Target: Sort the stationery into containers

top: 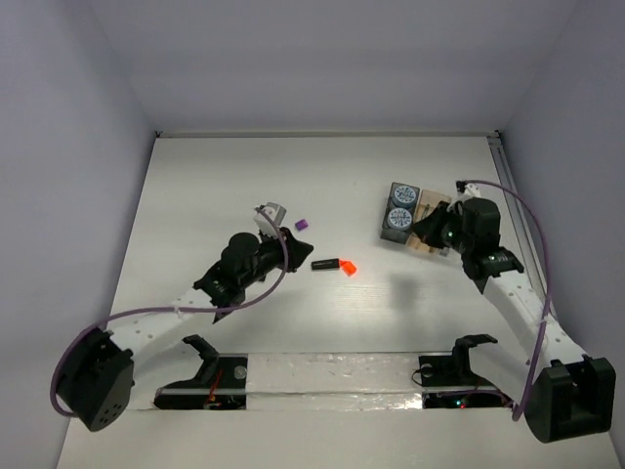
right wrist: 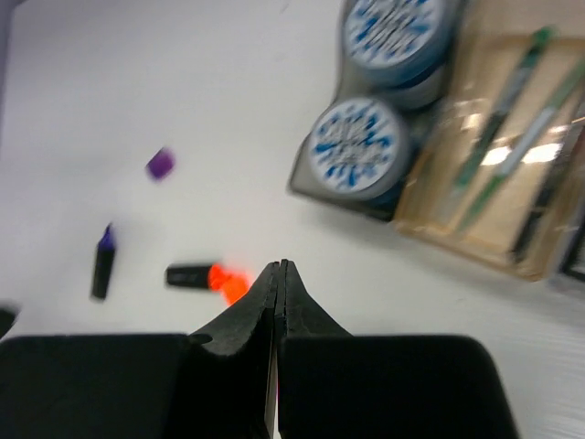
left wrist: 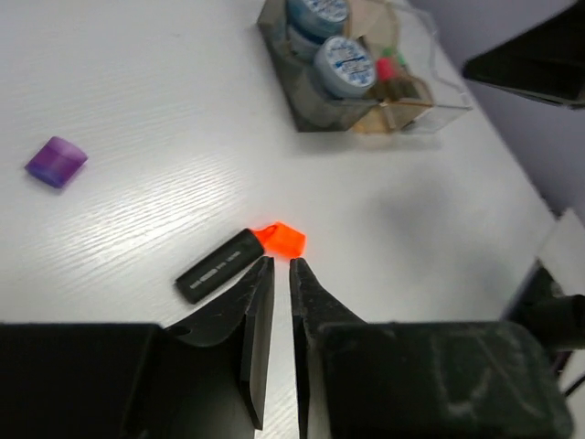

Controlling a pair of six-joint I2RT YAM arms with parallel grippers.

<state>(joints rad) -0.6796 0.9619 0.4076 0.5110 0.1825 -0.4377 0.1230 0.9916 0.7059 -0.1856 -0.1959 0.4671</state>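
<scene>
Well to the left of the dark grey holder (top: 399, 212), the left gripper (left wrist: 281, 265) has its fingers drawn together to a thin slit, with nothing between them. Its tips hover well above the table near the orange-capped highlighter (left wrist: 233, 262), which lies flat on the white table (top: 244, 176). The orange cap points toward the holder.

The right wrist view also shows a short black marker with a purple tip (right wrist: 103, 262), farther from the holder than the orange-capped one. A loose purple cap (top: 302, 224) lies alone on the table, left of the holder and apart from both markers.

The holder itself carries two round blue-and-white pieces (right wrist: 356, 148), one beside the other. The clear box (top: 437, 231) with its tan insert touches the holder's right side and holds several pens. The right gripper (right wrist: 279, 267) hangs over that box, its fingers pressed fully together and holding nothing.
</scene>
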